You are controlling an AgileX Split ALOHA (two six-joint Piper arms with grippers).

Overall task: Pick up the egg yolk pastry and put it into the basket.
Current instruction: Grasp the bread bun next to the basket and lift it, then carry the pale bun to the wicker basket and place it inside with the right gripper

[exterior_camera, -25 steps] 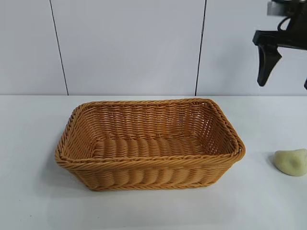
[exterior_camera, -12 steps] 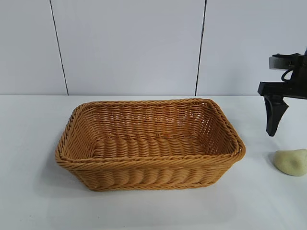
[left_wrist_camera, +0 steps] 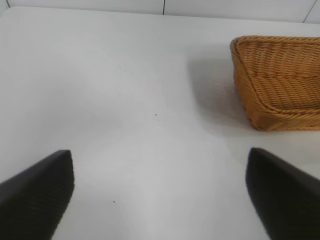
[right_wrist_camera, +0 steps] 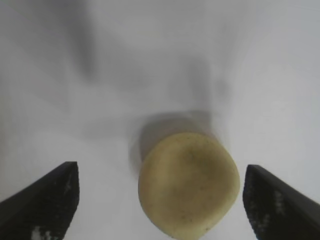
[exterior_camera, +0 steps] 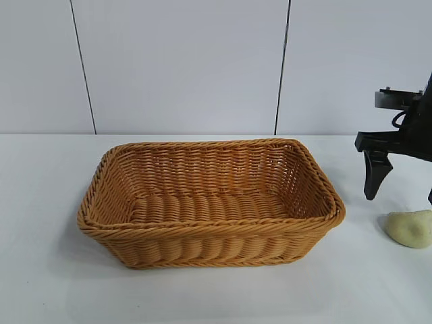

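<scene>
The right gripper [exterior_camera: 403, 196] is seen at the far edge of the exterior view, hanging above the table [exterior_camera: 202, 290]. Only one dark finger [exterior_camera: 373, 177] is fully shown there; the other is cut off by the frame edge, with just a sliver visible. In the right wrist view the jaws are spread wide, each fingertip [right_wrist_camera: 47, 197] showing only as a dark wedge at the picture's border. Nothing is gripped.

The egg yolk pastry [right_wrist_camera: 188, 182] is seen in the right wrist view lying on the table in the gap between the two open fingers, nearer the middle than either tip and touching neither. Its shadow is cast on the surface just beyond it. In the exterior view the pastry [exterior_camera: 410, 228] lies below the gripper and is partly cropped at the frame edge (its far end cannot be made out).

The basket [exterior_camera: 209, 233] stands on the table, well apart from the pastry, outside the right jaws altogether.

The left gripper [left_wrist_camera: 160, 192] is not visible in the exterior view. In the left wrist view its two fingertips [left_wrist_camera: 40, 192] are set wide apart over bare table, holding nothing; only their tips are shown. One corner of the basket [left_wrist_camera: 260, 107] appears beyond the jaws and off to one side, the rest cut off.
</scene>
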